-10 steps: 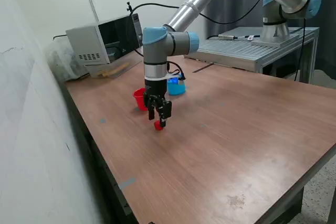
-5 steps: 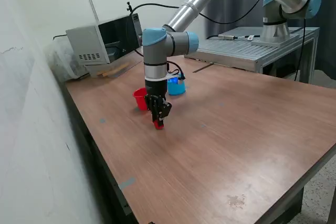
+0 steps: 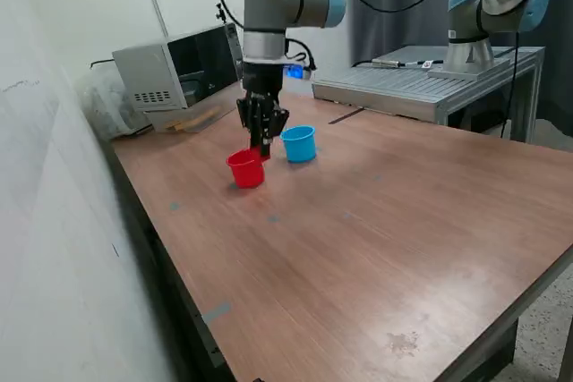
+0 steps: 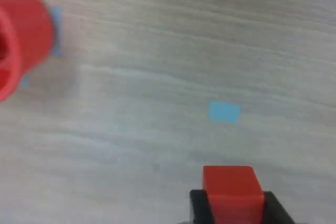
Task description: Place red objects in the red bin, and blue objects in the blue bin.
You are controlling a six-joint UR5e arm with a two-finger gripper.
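Wooden table: carrying a red bin, a blue bin just beside it, and a grey appliance sitting at the far edge.

Large brown wood-grain tabletop fills lower right of exterior view, small blue tape squares stuck on it. Plain off-white wall runs down left edge and across top left. Grey boxy microwave-like appliance at upper left, against wall. Grey metal slatted bench at upper right, dark curtain behind. Speckled floor at lower right corner. Even indoor light.
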